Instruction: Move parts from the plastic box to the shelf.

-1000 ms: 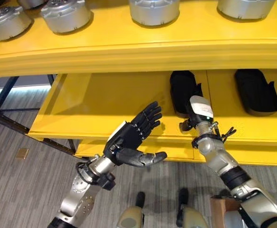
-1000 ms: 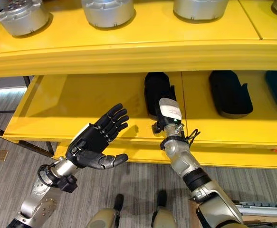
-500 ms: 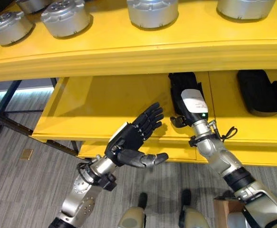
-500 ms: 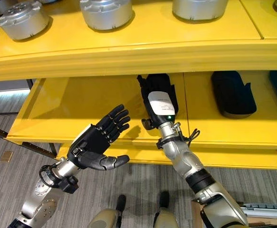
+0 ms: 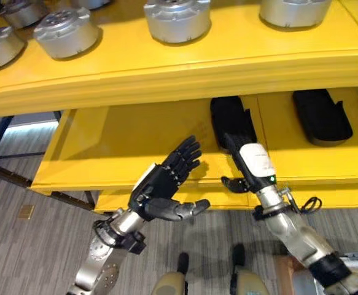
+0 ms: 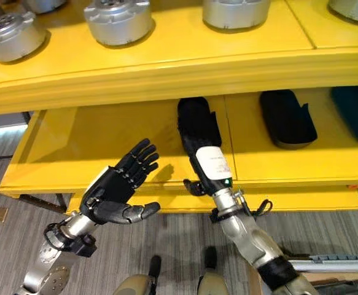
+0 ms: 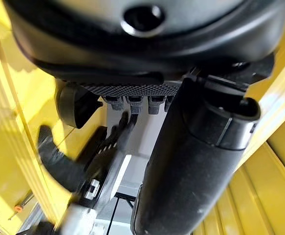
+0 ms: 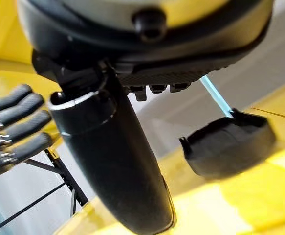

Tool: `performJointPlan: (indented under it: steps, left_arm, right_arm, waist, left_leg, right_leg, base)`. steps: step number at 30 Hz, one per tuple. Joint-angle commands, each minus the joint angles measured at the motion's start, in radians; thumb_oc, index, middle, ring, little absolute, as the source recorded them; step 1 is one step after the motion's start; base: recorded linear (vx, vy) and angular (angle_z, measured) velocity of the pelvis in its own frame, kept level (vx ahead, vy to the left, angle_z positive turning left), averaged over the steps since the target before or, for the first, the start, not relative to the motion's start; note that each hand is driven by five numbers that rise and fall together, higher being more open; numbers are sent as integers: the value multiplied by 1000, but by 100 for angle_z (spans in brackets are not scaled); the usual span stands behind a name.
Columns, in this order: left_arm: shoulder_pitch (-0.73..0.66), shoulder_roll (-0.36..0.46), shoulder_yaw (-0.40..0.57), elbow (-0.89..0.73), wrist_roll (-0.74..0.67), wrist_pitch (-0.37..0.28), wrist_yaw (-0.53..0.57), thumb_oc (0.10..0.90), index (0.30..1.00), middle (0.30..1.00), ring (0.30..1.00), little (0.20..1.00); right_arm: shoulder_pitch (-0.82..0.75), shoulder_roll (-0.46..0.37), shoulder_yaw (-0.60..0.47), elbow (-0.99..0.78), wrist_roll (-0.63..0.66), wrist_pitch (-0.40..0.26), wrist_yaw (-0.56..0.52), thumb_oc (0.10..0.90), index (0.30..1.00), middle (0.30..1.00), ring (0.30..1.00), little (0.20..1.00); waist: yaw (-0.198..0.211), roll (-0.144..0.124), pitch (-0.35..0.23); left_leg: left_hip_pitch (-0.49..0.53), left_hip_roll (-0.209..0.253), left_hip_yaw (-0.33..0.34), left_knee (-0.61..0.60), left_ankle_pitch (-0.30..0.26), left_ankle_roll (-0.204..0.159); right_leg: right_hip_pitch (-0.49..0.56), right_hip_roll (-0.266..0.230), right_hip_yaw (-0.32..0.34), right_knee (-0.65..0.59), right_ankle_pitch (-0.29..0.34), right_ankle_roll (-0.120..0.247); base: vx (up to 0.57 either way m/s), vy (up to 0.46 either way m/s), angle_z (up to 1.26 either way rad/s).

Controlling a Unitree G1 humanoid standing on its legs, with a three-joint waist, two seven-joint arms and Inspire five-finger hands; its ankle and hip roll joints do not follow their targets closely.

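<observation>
A black moulded part (image 5: 229, 118) lies on the yellow shelf's lower level (image 5: 129, 141), also seen as the black part (image 8: 228, 144) just past my right hand. My right hand (image 5: 254, 161), with a white cover on its back, hovers at the shelf's front edge. Its fingers are straight, pointing at the part's near end, and hold nothing. To its left, my left hand (image 5: 165, 182) is held open, palm turned inward, in front of the lower level and empty. The left hand's fingers (image 8: 15, 127) show beside the right thumb.
Several round silver parts (image 5: 177, 18) (image 5: 65, 32) stand on the upper level (image 6: 166, 61). Another black part (image 5: 321, 115) and a teal one (image 6: 357, 110) lie further right on the lower level. The lower level's left half is bare yellow.
My right hand has drawn back from the black part toward the shelf's front edge, leaving the part lying on the lower level. The left hand has kept its pose. The camera has shifted.
</observation>
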Motion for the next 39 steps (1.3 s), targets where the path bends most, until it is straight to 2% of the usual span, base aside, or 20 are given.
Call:
performJointPlan:
  steps: [1, 5, 10, 13, 19, 22, 24, 25, 26, 27, 29, 35, 39]
  left_arm:
    - [11, 1, 40, -99, -3, -146, -15, 900, 1000, 1000, 1000, 1000]
    - [31, -2, 59, -87, -1, -160, -20, 900, 1000, 1000, 1000, 1000]
    - [47, 1, 74, -70, -12, -172, -35, 900, 1000, 1000, 1000, 1000]
    - [63, 9, 78, -58, -27, -171, -88, 900, 1000, 1000, 1000, 1000]
    - [28, 26, 31, -45, -31, -162, -125, 900, 1000, 1000, 1000, 1000]
    - [10, 26, 17, -45, 0, -167, -75, 900, 1000, 1000, 1000, 1000]
    - [9, 21, 14, -50, 31, -190, -21, 900, 1000, 1000, 1000, 1000]
    - [9, 19, 11, -50, 35, -195, -18, 900, 1000, 1000, 1000, 1000]
    - [-1, 19, 0, -42, 40, -195, -28, 900, 1000, 1000, 1000, 1000]
    - [-2, 19, -4, -39, 40, -197, -32, 900, 1000, 1000, 1000, 1000]
    - [-8, 30, -21, -10, -3, -215, -92, 900, 1000, 1000, 1000, 1000]
    - [-17, 35, -22, -3, -14, -208, -91, 900, 1000, 1000, 1000, 1000]
    - [-1, 30, -10, -5, -14, -233, -80, 900, 1000, 1000, 1000, 1000]
  right_arm:
    - [-31, 12, -45, -127, 81, -137, -24, 900, 1000, 1000, 1000, 1000]
    - [71, 4, -107, -228, 126, -171, 7, 900, 1000, 1000, 1000, 1000]
    - [161, 5, -177, -264, 174, -183, 5, 900, 1000, 1000, 1000, 1000]
    - [233, 0, -223, -260, 191, -143, -25, 900, 1000, 1000, 1000, 1000]
    - [274, 17, -248, -208, 211, -125, -76, 900, 1000, 1000, 1000, 1000]
    - [271, 33, -242, -191, 210, -163, -48, 900, 1000, 1000, 1000, 1000]
    - [246, 41, -211, -195, 213, -168, -40, 900, 1000, 1000, 1000, 1000]
    - [235, 46, -199, -193, 213, -159, -50, 900, 1000, 1000, 1000, 1000]
    - [223, 51, -187, -177, 217, -134, -76, 900, 1000, 1000, 1000, 1000]
    - [224, 52, -188, -169, 217, -136, -84, 900, 1000, 1000, 1000, 1000]
    - [249, 54, -209, -130, 209, -176, -118, 900, 1000, 1000, 1000, 1000]
    - [244, 58, -208, -127, 204, -168, -120, 900, 1000, 1000, 1000, 1000]
    - [216, 54, -197, -143, 178, -163, -117, 900, 1000, 1000, 1000, 1000]
  waist:
    - [-29, -62, -131]
    - [-61, -78, -141]
    - [-93, -93, -153]
    - [-119, -103, -158]
    - [-167, -111, -151]
    - [-172, -115, -138]
    - [-157, -126, -119]
    - [-153, -128, -117]
    - [-150, -124, -118]
    - [-151, -123, -119]
    - [-157, -115, -129]
    - [-143, -114, -136]
    - [-127, -114, -147]
  left_leg:
    - [1, 4, 52, -19, 24, 28]
    - [14, 4, 79, -27, 16, 33]
    - [31, -1, 118, -37, 6, 40]
    - [55, -12, 149, -46, -11, 48]
    - [71, -28, 224, -56, -26, 62]
    - [85, -24, 320, -62, -28, 62]
    - [101, -10, 438, -37, -48, 71]
    - [97, -5, 467, -24, -50, 81]
    - [80, -1, 480, -4, -50, 98]
    - [74, 0, 481, 1, -47, 103]
    - [48, -7, 479, 31, -69, 119]
    - [24, -10, 525, 53, -77, 134]
    - [19, 9, 596, 55, -74, 134]
  right_leg:
    - [113, -15, 75, 28, -128, 25]
    - [119, -16, 94, 8, -114, 39]
    - [124, -22, 119, -16, -94, 55]
    - [131, -34, 136, -42, -76, 75]
    - [104, -73, 173, -85, -14, 123]
    - [76, -92, 90, -74, 0, 146]
    - [33, -117, -46, -5, -3, 161]
    - [25, -131, -72, 41, -17, 160]
    - [23, -143, -78, 110, -49, 145]
    - [22, -146, -75, 139, -53, 140]
    - [34, -157, -61, 248, -95, 121]
    - [61, -188, -103, 300, -98, 111]
    - [92, -186, -170, 283, -133, 108]
  base:
    - [-42, 46, -14]
    - [-53, 65, -22]
    - [-58, 113, -17]
    - [-43, 181, -17]
    - [-76, 183, -25]
    - [-115, 150, -41]
    - [-170, 102, -117]
    - [-186, 82, -215]
    - [-122, 50, -166]
    - [-109, 32, -112]
    - [-32, 30, -28]
    - [-48, -43, -22]
    - [-80, -142, -87]
